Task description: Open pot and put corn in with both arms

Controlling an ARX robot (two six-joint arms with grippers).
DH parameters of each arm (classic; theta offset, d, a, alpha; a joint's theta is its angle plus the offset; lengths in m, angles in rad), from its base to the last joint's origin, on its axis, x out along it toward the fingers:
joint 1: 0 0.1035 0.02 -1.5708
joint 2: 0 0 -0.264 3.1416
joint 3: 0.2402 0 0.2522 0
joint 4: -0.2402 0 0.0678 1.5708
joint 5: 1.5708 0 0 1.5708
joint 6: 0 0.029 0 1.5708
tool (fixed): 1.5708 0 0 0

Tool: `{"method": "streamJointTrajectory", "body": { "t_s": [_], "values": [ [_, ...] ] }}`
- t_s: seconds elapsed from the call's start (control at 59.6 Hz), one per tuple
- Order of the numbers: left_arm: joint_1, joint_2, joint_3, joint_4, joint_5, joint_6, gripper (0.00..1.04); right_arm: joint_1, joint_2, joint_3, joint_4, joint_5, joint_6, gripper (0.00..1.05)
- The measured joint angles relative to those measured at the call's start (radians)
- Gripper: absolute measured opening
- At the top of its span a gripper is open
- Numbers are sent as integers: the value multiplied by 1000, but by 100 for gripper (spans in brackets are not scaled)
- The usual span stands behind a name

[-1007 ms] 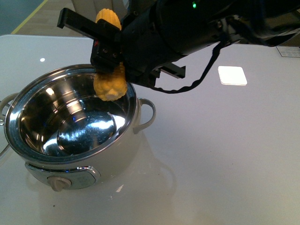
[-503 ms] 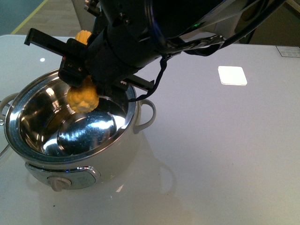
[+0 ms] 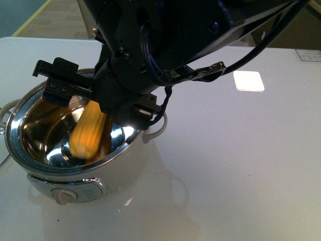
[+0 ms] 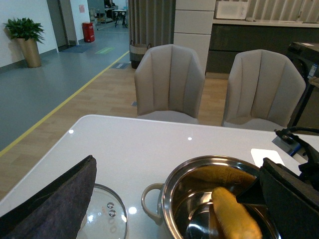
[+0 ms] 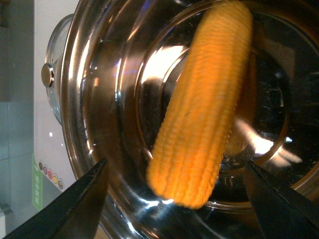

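Note:
The cream-white pot [image 3: 125,163] stands open at the front left of the table, its steel inside bare. The yellow corn [image 3: 88,131] is loose inside it, tilted and blurred, touching neither finger. My right gripper [image 3: 98,95] hangs just above the pot's rim, open, with one finger on each side of the corn. In the right wrist view the corn [image 5: 204,114] lies over the pot's bottom between the spread fingertips [image 5: 75,209]. My left gripper [image 4: 172,214] is open and empty, higher than the pot [image 4: 167,209] and beside it; the corn [image 4: 234,219] shows there too.
The pot's glass lid [image 4: 107,219] lies flat on the table beside the pot's handle [image 4: 149,199]. A white square [image 3: 248,80] lies on the table at the back right. Two grey chairs [image 4: 169,79] stand beyond the table's far edge.
My right gripper moved left and down over the pot and opened. The corn left its jaws and dropped into the pot.

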Motion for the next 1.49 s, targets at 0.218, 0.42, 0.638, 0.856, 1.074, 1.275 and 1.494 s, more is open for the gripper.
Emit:
{"method": "streamJointTrajectory", "body": {
  "t_s": [0.218, 0.42, 0.638, 0.856, 1.074, 1.275, 1.494],
  "values": [
    [0, 0, 0, 0, 0, 0, 98, -68, -127, -125, 59, 5, 19, 96],
    [0, 0, 0, 0, 0, 0, 98, -184, -394, -325, 88, 43, -40, 96],
    [0, 0, 0, 0, 0, 0, 98, -364, -695, -541, 40, 105, -202, 96],
    [0, 0, 0, 0, 0, 0, 98, -509, -954, -727, -8, 133, -342, 96],
    [0, 0, 0, 0, 0, 0, 98, -536, -1015, -1044, 763, 391, -645, 62],
    [0, 0, 0, 0, 0, 0, 98, -591, -1162, -1156, 800, 342, -708, 25],
    [0, 0, 0, 0, 0, 0, 98, -634, -1308, -1235, 731, 297, -725, 2]
  ]
}}
